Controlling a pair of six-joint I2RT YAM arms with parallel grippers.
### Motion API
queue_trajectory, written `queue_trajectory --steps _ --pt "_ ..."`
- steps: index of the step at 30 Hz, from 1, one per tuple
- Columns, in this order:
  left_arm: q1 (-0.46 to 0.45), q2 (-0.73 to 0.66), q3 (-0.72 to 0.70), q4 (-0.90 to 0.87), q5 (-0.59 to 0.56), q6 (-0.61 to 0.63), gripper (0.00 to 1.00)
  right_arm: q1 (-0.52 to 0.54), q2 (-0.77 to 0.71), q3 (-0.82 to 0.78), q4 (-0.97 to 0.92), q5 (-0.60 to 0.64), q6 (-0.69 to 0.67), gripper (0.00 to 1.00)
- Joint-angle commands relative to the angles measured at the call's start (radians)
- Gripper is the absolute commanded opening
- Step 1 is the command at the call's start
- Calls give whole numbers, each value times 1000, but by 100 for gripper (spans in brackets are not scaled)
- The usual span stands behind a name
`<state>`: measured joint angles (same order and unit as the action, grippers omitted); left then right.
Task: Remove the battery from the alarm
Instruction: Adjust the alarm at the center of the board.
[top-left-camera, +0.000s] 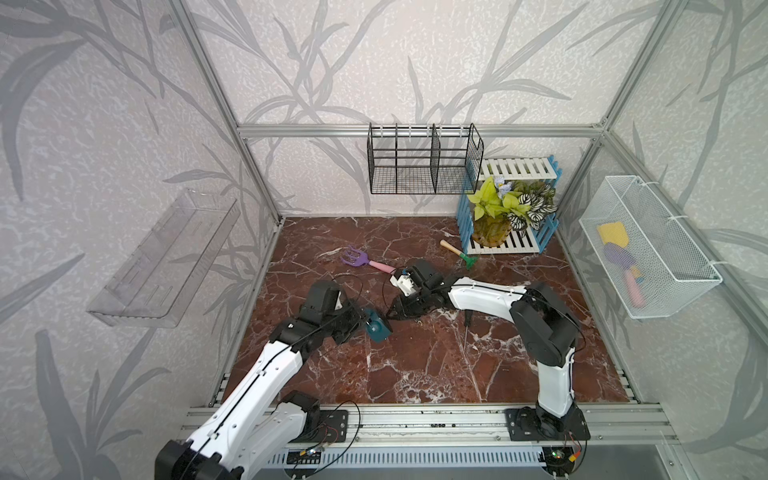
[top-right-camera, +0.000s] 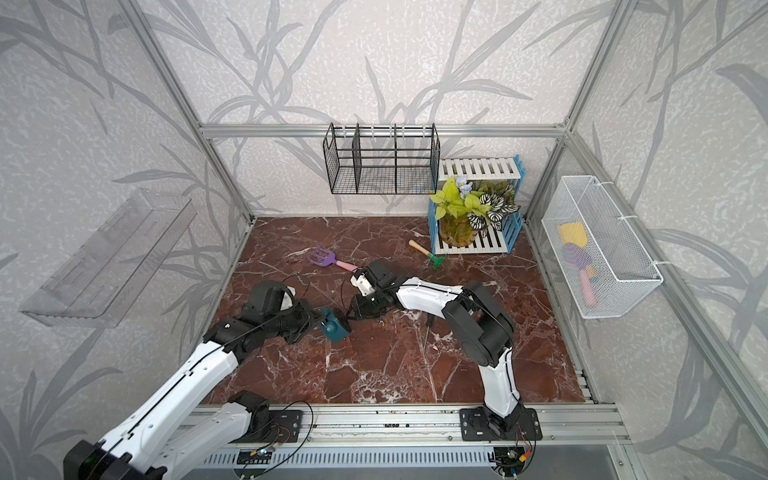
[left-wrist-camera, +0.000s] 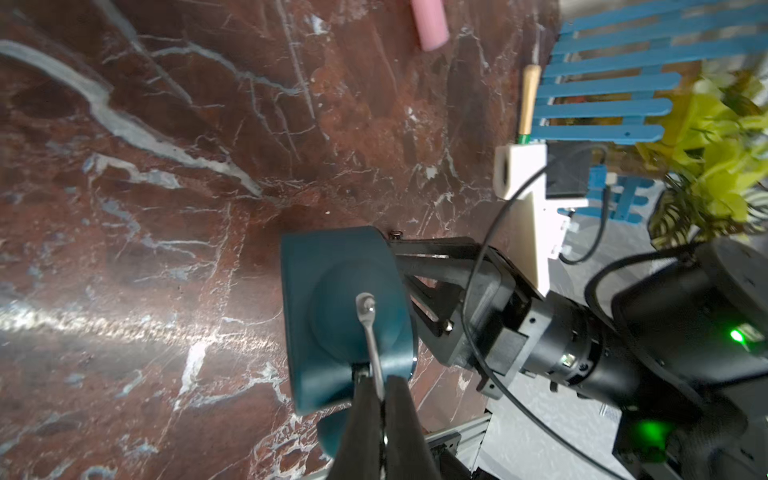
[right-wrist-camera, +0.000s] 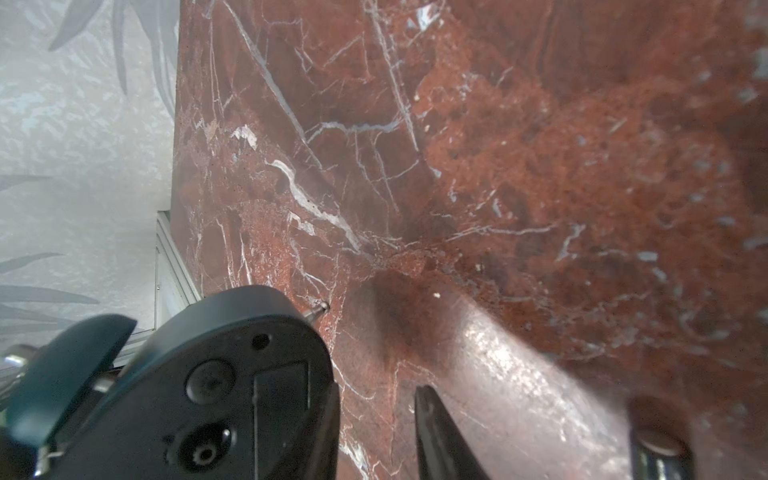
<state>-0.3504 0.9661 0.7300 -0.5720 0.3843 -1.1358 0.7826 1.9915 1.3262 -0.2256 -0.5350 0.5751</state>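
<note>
The alarm (top-left-camera: 378, 328) (top-right-camera: 334, 326) is a small teal clock hanging between the two arms. My left gripper (left-wrist-camera: 380, 395) is shut on the thin metal loop on the alarm's (left-wrist-camera: 345, 311) teal housing. The alarm's black back (right-wrist-camera: 216, 395) faces my right gripper (right-wrist-camera: 382, 428), which is open. One right finger (right-wrist-camera: 332, 419) lies at the edge of that back. The other finger (right-wrist-camera: 436, 432) stands apart over bare table. A dark rectangular recess (right-wrist-camera: 282, 399) shows in the back. The battery is hidden.
A thin dark tool (top-left-camera: 466, 330) lies under the right arm. A purple rake with a pink handle (top-left-camera: 361, 259) and a small green rake (top-left-camera: 459, 253) lie farther back. A plant on a blue-and-white shelf (top-left-camera: 507, 208) fills the back right corner. A white mesh basket (top-left-camera: 648, 245) hangs on the right wall.
</note>
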Motion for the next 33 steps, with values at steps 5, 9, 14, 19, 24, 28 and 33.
queue_trajectory --steps 5,9,14,19,24,28,33 --pt "-113 312 283 -222 -195 -27 0 5 42 56 -78 -18 -5 32" --pt "-171 508 444 -358 -295 4 0 -63 -31 -30 -51 66 31 33" --pt "-203 654 551 -393 -336 25 0 -195 -176 -202 31 119 69 33" --pt "-218 809 679 -390 -337 61 0 -283 -357 -319 63 174 48 34" --pt "-222 988 855 -404 -311 84 4 -335 -480 -387 62 204 22 35" --pt "-230 1110 964 -411 -285 85 6 -367 -558 -428 44 216 4 36" --pt "-240 1192 1006 -376 -229 76 10 -402 -648 -466 18 239 -13 36"
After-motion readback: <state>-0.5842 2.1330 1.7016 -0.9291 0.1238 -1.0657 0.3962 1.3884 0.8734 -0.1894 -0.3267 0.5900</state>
